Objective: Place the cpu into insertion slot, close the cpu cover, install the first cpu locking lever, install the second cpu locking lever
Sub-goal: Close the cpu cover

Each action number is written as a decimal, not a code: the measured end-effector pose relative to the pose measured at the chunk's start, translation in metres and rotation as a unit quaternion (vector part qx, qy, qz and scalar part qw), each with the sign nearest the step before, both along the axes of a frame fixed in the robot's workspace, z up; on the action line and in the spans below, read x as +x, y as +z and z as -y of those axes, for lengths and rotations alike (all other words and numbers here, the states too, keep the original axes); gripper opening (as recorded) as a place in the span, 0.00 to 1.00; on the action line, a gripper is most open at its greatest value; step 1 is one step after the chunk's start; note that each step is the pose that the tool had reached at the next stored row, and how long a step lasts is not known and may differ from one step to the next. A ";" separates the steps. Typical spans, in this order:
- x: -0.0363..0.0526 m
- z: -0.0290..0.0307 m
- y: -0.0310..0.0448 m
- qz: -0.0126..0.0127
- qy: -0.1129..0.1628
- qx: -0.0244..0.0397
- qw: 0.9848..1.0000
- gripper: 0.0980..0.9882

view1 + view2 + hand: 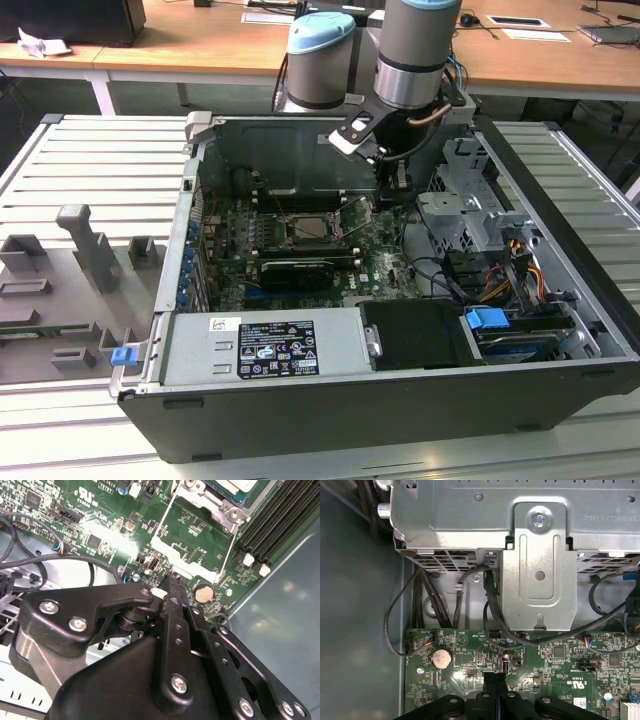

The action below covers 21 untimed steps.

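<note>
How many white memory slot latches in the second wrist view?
2: one white latch and its neighbour, at the ends of the memory slots; others may be hidden.

Green motherboard [195, 530], black claw [173, 580], silver drive cage [540, 555]

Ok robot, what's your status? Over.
Hand shut, holding nothing, tip near coin battery on motherboard. Cpu sitting in insertion slot. Cables nearby, none blocking.

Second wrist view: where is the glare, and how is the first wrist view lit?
In the second wrist view, white glare washes the motherboard near the shut claw; in the first wrist view, the metal bracket is evenly lit, the claw dark.
</note>
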<state>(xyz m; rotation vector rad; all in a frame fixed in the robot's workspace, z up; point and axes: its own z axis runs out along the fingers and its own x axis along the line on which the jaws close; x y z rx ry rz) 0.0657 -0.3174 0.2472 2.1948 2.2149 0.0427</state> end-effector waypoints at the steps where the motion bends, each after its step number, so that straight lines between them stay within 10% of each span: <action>1: -0.0005 0.0000 -0.0002 0.000 0.000 0.000 1.000 0.01; 21: -0.0162 0.0000 -0.0005 0.000 0.000 0.000 1.000 0.01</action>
